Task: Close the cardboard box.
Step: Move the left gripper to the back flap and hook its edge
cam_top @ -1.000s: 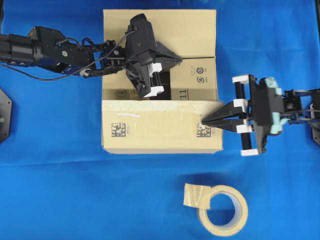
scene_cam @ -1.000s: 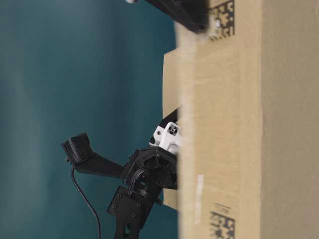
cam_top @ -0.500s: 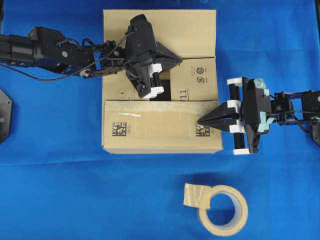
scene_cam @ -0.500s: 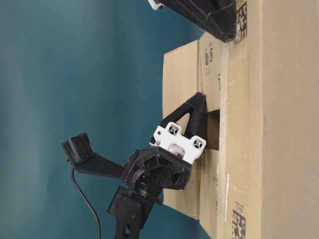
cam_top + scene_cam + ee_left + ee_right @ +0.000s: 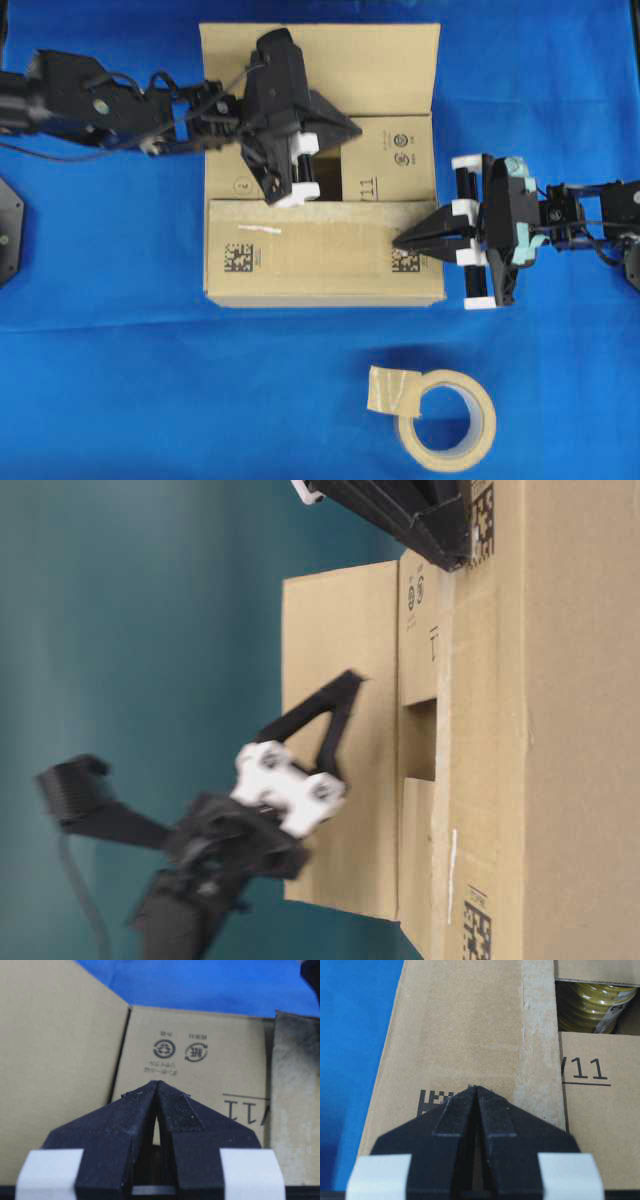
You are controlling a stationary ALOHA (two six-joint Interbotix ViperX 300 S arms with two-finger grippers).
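Brown corrugated board fills the middle of the blue cloth (image 5: 120, 350): the cardboard box (image 5: 320, 255) sits there, and everything else is placed from it. Its near long flap (image 5: 300, 250) lies flat across the top, carrying two black square codes, one toward each end, plus a short white strip. The far long flap (image 5: 330, 65) stands up at an angle, as the table-level view shows clearly. Between those two, the short end flaps are folded inward, the right-hand one printed with round recycling marks and an "11". A dark gap remains between the end flaps, and through it the right wrist view catches something yellow and ribbed (image 5: 592, 1007) inside the box.

Over the box's left-centre, the left gripper (image 5: 345, 122) hangs above the folded end flaps, its black fingers pressed together to a point, holding nothing. The table-level view shows it clear of the cardboard, just off the raised far flap.

At the box's right edge, the right gripper (image 5: 405, 241) reaches in from the side, its tips brought together too, resting at the right-hand square code on the near flap. Whether it actually touches the board I cannot tell.

In front of the box, well apart, a roll of tan tape (image 5: 440, 415) lies flat with a loose tail folded out.
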